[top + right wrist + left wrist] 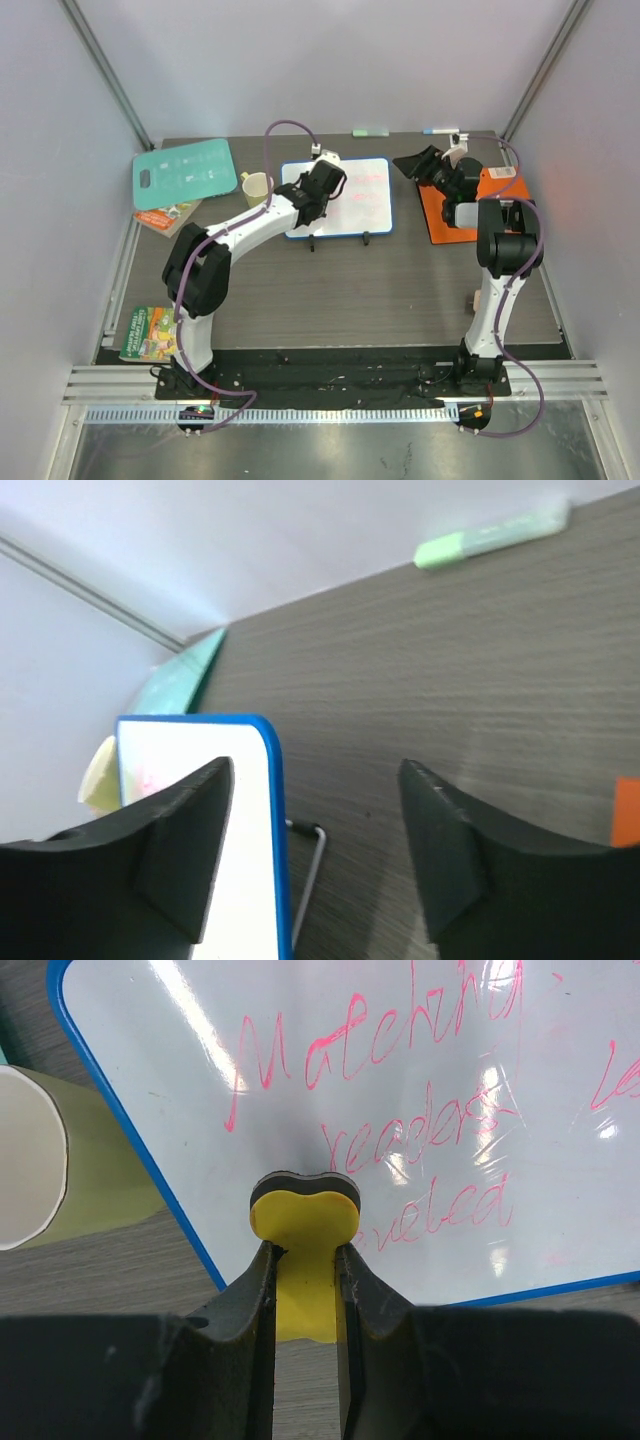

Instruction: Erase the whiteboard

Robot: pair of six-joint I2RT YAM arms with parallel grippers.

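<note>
My left tool is clamped on a yellow eraser with a black felt face, the two fingers pressing its sides. The felt end hangs over the whiteboard near its lower edge in the left wrist view, and I cannot tell whether it touches the surface. Pink-red marker writing runs across the white face in three lines, none of it wiped.

From above, the whiteboard stands propped at a slant toward 12 o'clock on the table – blue frame, two small black feet at its near edge. My left tool reaches over its left half. A pale yellow mug stands just beside the board at its 9 o'clock, and a teal cutting board lies farther out toward 10 o'clock.

My right tool hovers at the board's 2 o'clock, over the far end of an orange folder. Its fingers stand apart with nothing between them – in its own view the right tool frames bare table, with a corner of the whiteboard behind the left finger. A green highlighter lies at the table's far edge.
</note>
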